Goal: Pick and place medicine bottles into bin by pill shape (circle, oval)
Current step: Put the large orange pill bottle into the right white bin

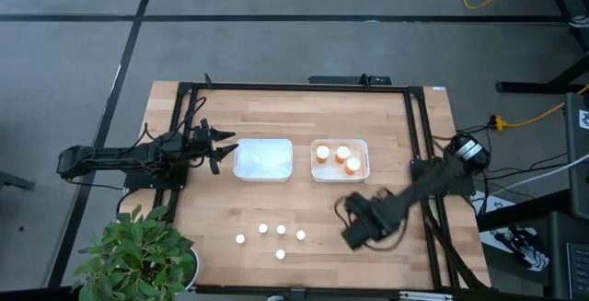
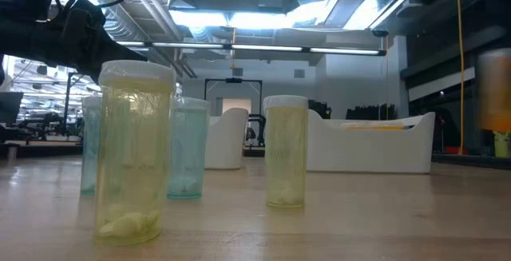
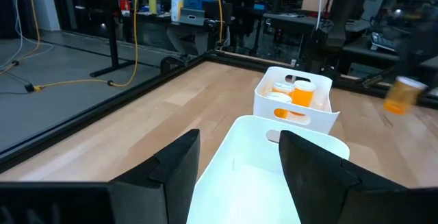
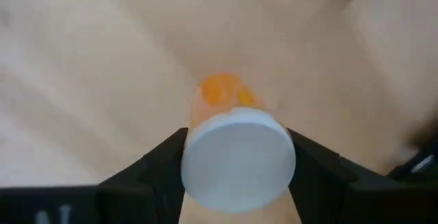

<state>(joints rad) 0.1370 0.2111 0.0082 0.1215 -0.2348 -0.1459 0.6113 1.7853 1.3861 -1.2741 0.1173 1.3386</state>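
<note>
Right tool clamps white-capped orange plastic bottle; carry toward 11 o'clock, centre over right white bin before releasing. Left tool open, empty.

Right gripper low over the table, fingers clamped, left gripper spread apart

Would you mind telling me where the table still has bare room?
Bare wood: behind both bins, and the front right corner past the right gripper. Left bin is empty. Crowded: right bin with three bottles, five small bottles front centre.
</note>
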